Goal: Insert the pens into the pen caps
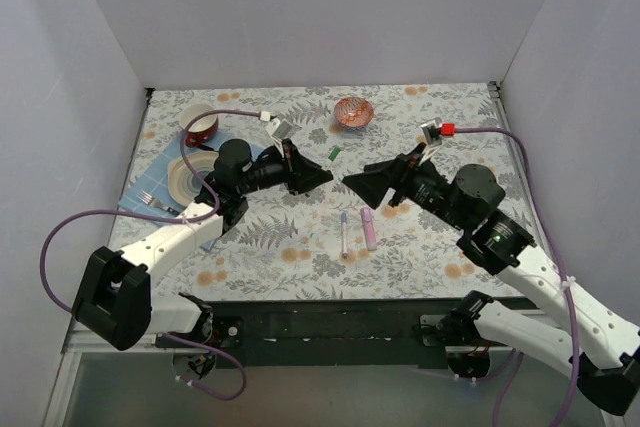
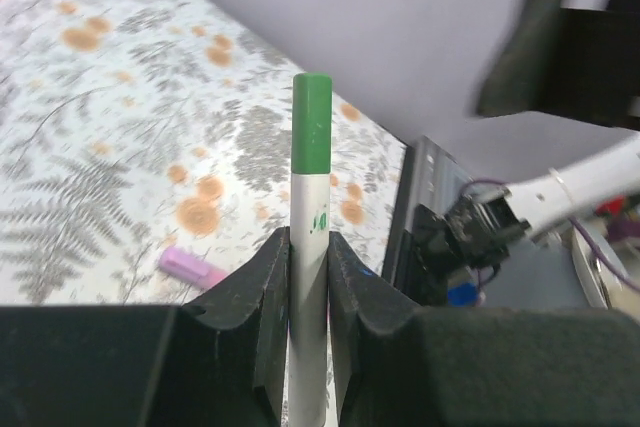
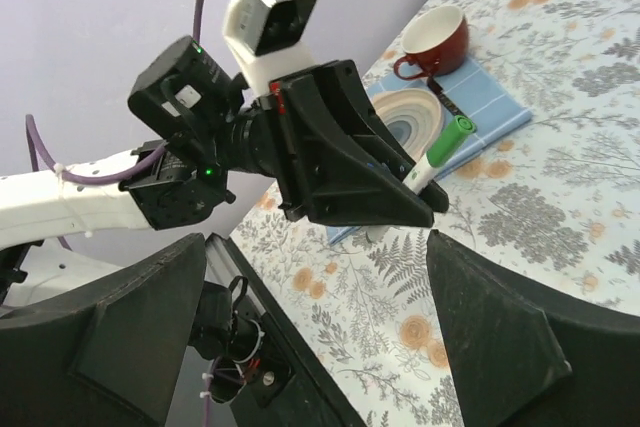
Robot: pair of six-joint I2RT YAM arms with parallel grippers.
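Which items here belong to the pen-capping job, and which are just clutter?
Job: green-tipped pen in left gripper, slim pen, pink marker.
Lying about: red cup, plate, fork, copper bowl, blue cloth.

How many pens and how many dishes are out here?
Pens: 3 (white green-capped pen, slim white pen lying on the table, thick pink marker)
Dishes: 3 (red mug, ringed round plate, orange-red bowl)
Total: 6
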